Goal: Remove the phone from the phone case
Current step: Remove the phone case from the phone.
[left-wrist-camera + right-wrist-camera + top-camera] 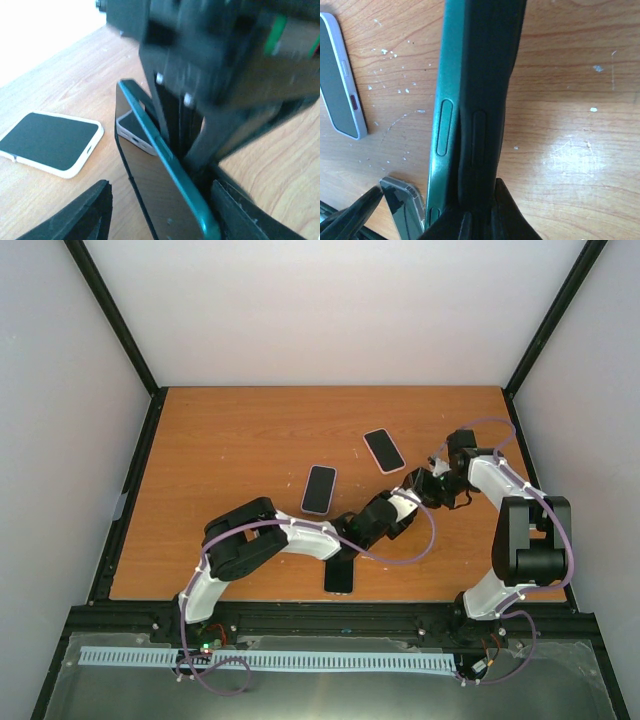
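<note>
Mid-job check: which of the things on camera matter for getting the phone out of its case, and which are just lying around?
In the job: teal phone; black phone case; right gripper, pinching the case; left gripper, straddling the phone.

Lying about: white-rimmed phone at mid-table; second white-rimmed phone farther back; dark phone at the near edge.

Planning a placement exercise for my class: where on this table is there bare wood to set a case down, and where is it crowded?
Free: the left part of the table, between its left edge and the nearer white-cased phone; the far strip behind the farther white-cased phone. Crowded: centre-right, around the held teal-edged phone and black case.
</note>
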### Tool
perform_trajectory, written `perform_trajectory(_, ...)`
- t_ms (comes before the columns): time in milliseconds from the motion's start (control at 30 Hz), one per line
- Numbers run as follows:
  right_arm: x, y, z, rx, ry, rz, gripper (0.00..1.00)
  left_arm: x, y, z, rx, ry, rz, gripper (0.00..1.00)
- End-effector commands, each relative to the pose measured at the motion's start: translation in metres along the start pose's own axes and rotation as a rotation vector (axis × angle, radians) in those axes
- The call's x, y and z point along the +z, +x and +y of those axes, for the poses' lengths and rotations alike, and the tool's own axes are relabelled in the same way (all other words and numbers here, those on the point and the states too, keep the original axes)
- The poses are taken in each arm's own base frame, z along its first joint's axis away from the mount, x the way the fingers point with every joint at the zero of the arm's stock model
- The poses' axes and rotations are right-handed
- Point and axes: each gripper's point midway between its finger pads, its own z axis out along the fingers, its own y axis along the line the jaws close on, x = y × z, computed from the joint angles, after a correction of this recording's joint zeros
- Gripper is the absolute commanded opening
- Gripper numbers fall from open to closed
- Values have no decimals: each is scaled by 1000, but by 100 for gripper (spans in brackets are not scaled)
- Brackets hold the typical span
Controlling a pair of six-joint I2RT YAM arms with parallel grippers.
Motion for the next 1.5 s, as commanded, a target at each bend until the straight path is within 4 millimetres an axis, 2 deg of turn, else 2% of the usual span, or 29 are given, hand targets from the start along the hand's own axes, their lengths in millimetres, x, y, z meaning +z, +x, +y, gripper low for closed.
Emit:
perform_trajectory(0, -8, 4, 8, 6, -54, 8, 3, -10, 15, 16, 70, -65, 18, 57)
perform_trajectory(67, -8, 4, 8, 8, -60, 8, 3, -10, 19, 17, 79, -76, 28, 58)
perform_trajectory(167, -9, 5, 10, 8, -71, 8, 3, -7, 20, 18, 102, -87, 28, 54)
perform_trajectory(400, -9, 7, 13, 3, -86, 9, 3, 1, 16, 16, 154, -94, 8, 36)
perform_trajectory(500, -10, 6, 12, 4, -85, 5, 3, 1, 14, 17, 163, -101, 0, 31)
perform_trajectory(767, -15, 5, 9, -16, -66, -34, 3, 2, 14, 17, 192, -105, -8, 8)
perform_trajectory(867, -18, 3, 5, -32, -37, -66, 3, 1, 7, 19, 176, -115, -21, 1)
perform_trajectory(1000, -23, 0, -6, -65, 30, -125, 3, -4, -14, 27, 114, -138, -60, 0)
perform_trajectory(1100, -29, -5, -17, -97, 114, -166, 3, -8, -37, 40, 21, -153, -87, 0)
perform_trajectory(1233, -44, -17, -33, -140, 239, -218, 3, -18, -63, 79, -179, -167, -116, 0)
perform_trajectory(1367, -59, -26, -39, -180, 301, -253, 3, -33, -76, 117, -343, -169, -145, 0)
perform_trajectory(1467, -69, -32, -38, -214, 290, -252, 3, -43, -81, 126, -355, -172, -163, 0)
